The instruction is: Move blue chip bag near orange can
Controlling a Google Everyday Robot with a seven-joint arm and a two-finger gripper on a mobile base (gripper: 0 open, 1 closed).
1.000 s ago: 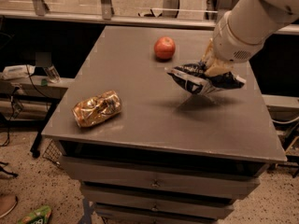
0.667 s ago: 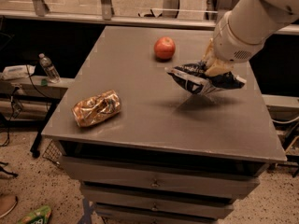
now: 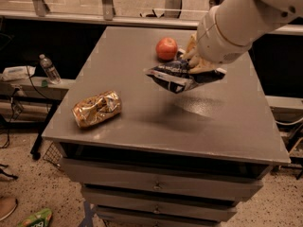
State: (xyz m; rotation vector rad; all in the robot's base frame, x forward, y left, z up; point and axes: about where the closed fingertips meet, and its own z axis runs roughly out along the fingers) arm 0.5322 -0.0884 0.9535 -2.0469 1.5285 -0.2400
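Note:
The blue chip bag (image 3: 177,76), dark navy with white lettering, hangs in the air above the middle of the grey table (image 3: 142,122). My gripper (image 3: 198,63) is shut on its middle, under the large white arm that comes in from the upper right. The bag casts a shadow on the tabletop below it. The orange can (image 3: 96,109), dented and shiny orange-gold, lies on its side near the table's front left corner, well to the left of and below the bag.
A red apple (image 3: 166,48) sits at the back of the table, just behind the bag. A water bottle (image 3: 49,69) stands on a low shelf left of the table. Drawers run below the table's front edge.
The gripper has carried the bag leftward, toward the middle of the table and closer to the can. The can and apple have not moved.

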